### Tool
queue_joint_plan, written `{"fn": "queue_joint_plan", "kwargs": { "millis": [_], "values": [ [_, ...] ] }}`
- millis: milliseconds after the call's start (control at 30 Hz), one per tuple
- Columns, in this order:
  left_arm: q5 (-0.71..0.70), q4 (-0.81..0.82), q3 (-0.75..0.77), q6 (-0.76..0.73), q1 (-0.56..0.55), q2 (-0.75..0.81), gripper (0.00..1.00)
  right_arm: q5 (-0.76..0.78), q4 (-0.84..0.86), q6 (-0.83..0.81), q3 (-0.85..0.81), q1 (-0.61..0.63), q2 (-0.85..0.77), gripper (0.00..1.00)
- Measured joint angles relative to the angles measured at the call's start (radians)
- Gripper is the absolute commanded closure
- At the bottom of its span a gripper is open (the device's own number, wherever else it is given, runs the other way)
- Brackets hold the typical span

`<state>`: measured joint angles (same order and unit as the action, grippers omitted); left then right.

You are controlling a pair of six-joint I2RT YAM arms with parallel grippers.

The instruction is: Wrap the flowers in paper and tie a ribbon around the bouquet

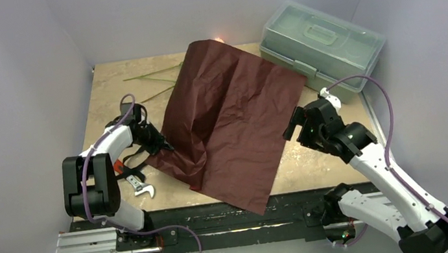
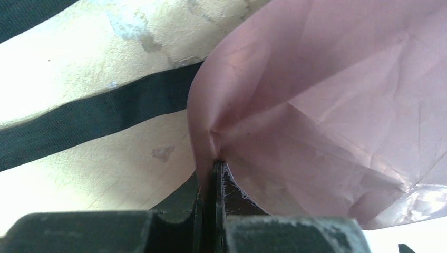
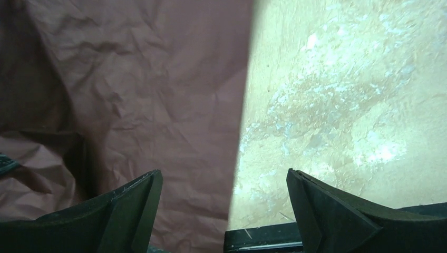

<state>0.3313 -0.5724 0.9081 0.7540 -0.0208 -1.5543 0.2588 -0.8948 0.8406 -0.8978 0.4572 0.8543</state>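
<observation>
left gripper is clamped tight on a pinched fold at the left edge of the paper. the paper lies crinkled across the table, its near corner over the front rail. right gripper hangs over the paper's right edge, jaws spread wide, holding nothing. the ribbon lies left of the paper and runs under its edge. green stems of the flowers protrude past the paper's far-left side. a clear plastic box sits beyond its far-right corner.

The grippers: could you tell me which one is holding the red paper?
The left gripper: it is shut, pinching a fold of the paper. The right gripper stands open over the opposite edge, holding nothing.
</observation>
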Motion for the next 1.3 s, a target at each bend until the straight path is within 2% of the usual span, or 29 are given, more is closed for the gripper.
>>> {"fn": "queue_joint_plan", "kwargs": {
  "millis": [133,300,400,600,800,967,1300],
  "values": [
    [-0.015,-0.026,0.000,-0.034,0.000,-0.016,1.00,-0.053,0.065,-0.020,0.082,-0.041,0.011,0.01],
    [-0.036,-0.051,0.019,-0.076,0.000,-0.039,1.00,-0.226,0.227,-0.087,0.171,-0.251,0.046,0.01],
    [-0.055,-0.061,0.047,-0.107,0.000,-0.076,1.00,-0.337,0.350,-0.117,0.196,-0.356,0.142,0.01],
    [-0.143,-0.117,0.139,-0.196,0.000,-0.156,1.00,-0.502,0.634,-0.131,0.198,-0.403,0.389,0.02],
    [-0.219,-0.157,0.215,-0.262,0.000,-0.206,1.00,-0.539,0.797,-0.130,0.164,-0.441,0.598,0.04],
    [-0.278,-0.187,0.269,-0.303,0.000,-0.254,1.00,-0.523,0.894,-0.131,0.113,-0.451,0.700,0.06],
    [-0.355,-0.264,0.377,-0.346,0.000,-0.351,1.00,-0.492,1.054,-0.142,-0.023,-0.486,0.927,0.20]
  ]
}}
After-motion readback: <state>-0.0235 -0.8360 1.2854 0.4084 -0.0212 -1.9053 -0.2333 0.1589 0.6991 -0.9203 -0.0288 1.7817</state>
